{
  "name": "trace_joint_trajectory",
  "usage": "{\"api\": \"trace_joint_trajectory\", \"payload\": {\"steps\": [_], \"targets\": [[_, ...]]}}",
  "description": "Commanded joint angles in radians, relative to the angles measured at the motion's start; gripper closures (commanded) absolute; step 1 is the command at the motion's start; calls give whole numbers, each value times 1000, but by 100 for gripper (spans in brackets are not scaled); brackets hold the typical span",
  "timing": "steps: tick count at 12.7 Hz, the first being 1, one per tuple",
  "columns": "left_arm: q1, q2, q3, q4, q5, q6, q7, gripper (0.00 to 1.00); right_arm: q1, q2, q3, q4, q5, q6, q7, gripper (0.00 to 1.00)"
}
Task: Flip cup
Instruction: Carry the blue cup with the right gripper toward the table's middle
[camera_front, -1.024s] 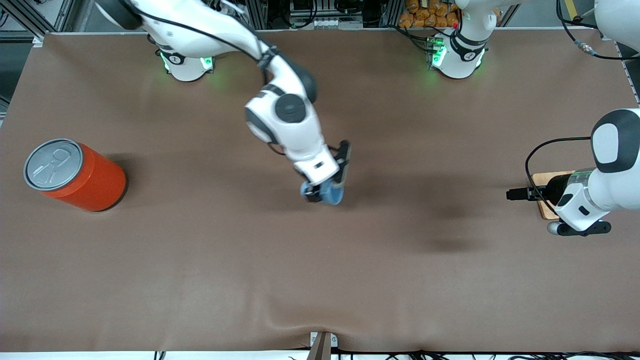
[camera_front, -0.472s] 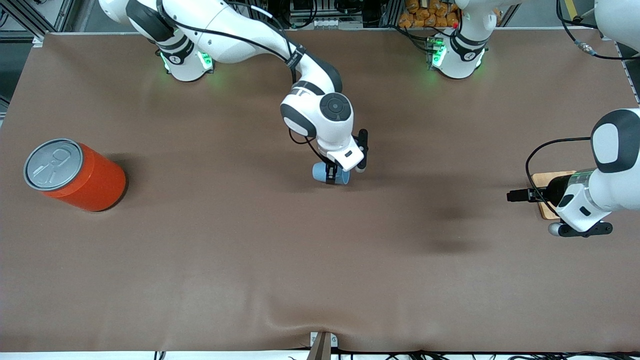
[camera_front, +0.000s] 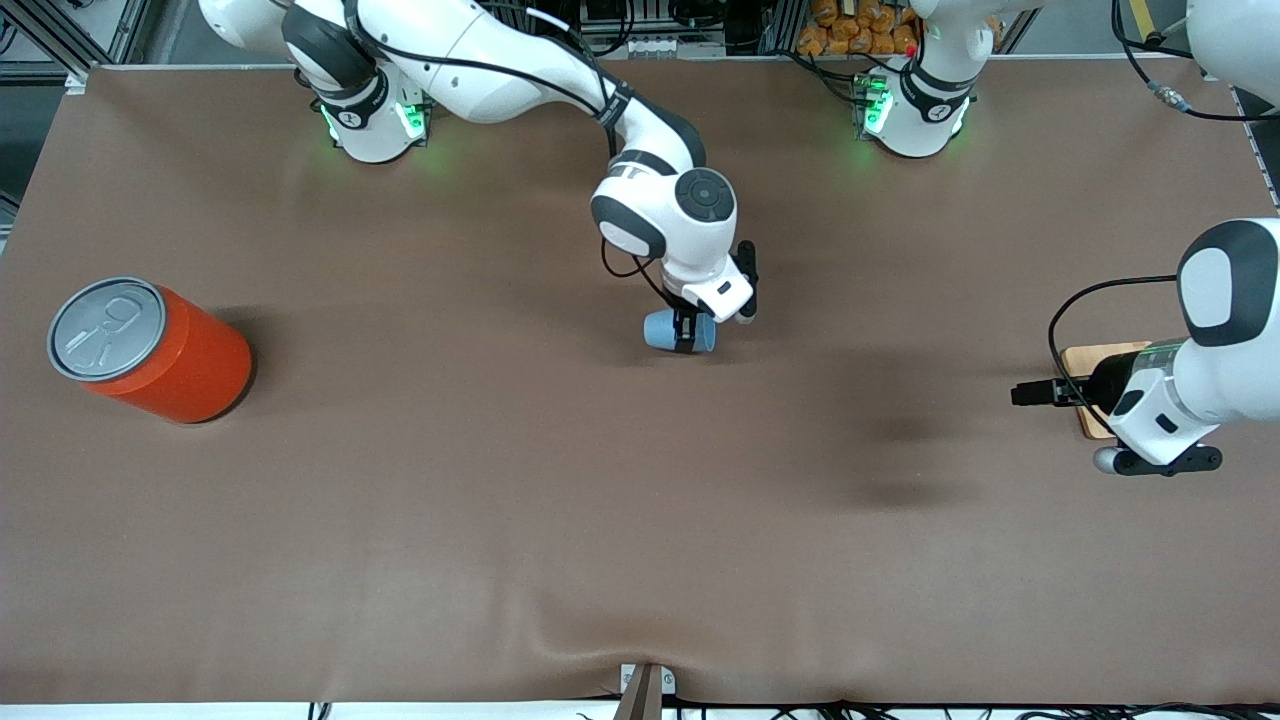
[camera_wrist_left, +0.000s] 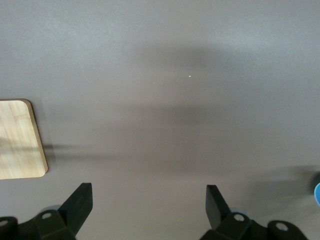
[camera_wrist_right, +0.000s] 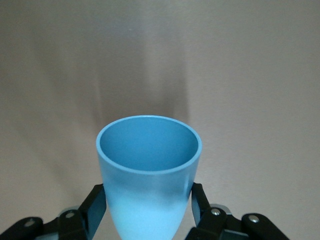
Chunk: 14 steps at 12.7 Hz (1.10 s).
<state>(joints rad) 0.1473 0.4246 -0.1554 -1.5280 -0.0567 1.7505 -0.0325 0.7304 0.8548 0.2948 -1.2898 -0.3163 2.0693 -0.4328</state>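
The cup (camera_front: 662, 330) is a small light-blue tumbler. My right gripper (camera_front: 686, 330) is shut on it and holds it tilted on its side, low over the middle of the table. In the right wrist view the cup (camera_wrist_right: 148, 170) sits between the two black fingers (camera_wrist_right: 95, 205) with its darker blue mouth pointing toward the wrist camera. My left gripper (camera_front: 1022, 390) is open and empty and waits over the left arm's end of the table. Its fingers (camera_wrist_left: 80, 200) stand wide apart in the left wrist view.
A big orange can (camera_front: 150, 350) with a grey pull-tab lid stands at the right arm's end of the table. A small wooden board (camera_front: 1085, 365) lies under the left hand and also shows in the left wrist view (camera_wrist_left: 17, 140). The table is covered in brown cloth (camera_front: 640, 520).
My right gripper has carried the cup toward the robots' bases and the left arm's end, turning it as it went. The left arm has barely moved.
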Motion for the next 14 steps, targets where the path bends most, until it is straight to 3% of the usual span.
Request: {"api": "trace_joint_trajectory", "payload": {"steps": [1,4,7,8,9,12,14], "targets": [[-31,0,2,-34,-9,53,-17,0,24,42,-8,85,-27,-81,46,95],[-63,19,2,-43,-9,64,-18,0,27,53,-8,87,-29,-75,48,94],[-68,22,0,-47,-5,66,-20,0,27,59,-14,89,-27,-75,52,72],[-66,23,-1,-52,-6,66,-20,0,27,59,-17,89,-29,-72,51,20],[-65,31,-1,-52,-14,66,-20,0,27,59,-25,89,-36,-71,49,0],[-66,49,-4,-55,-26,58,-30,0,27,58,-23,89,-36,-72,49,0],[-54,71,-7,-54,-137,56,-17,0,27,58,-23,89,-36,-72,51,0]]}}
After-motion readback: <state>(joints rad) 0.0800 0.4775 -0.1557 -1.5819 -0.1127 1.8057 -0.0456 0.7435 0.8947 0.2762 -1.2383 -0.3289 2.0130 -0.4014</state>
